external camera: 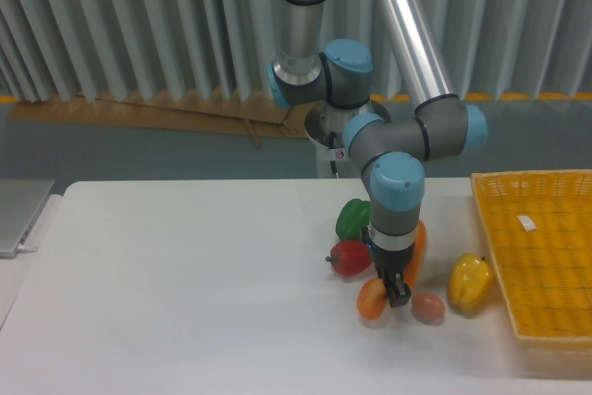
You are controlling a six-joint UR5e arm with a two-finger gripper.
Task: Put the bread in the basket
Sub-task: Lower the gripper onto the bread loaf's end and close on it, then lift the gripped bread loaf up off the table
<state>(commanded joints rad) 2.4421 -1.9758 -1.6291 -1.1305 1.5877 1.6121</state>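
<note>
The bread [371,300] is a long orange-brown baguette lying slantwise near the table's front. Its lower end shows left of my gripper and its upper end shows right of the wrist. My gripper [396,295] points straight down over the bread's middle, with its dark fingers closed on the loaf and hiding that part. The basket [488,228], a yellow-orange woven tray with a white tag [526,223] inside, stands at the right edge, well to the right of the gripper.
A green pepper [351,219] and a red pepper [349,257] sit just left of the bread. A small tan egg [427,307] and a yellow pepper [470,284] lie between the gripper and the basket. A grey flat device [18,215] rests at the table's left edge.
</note>
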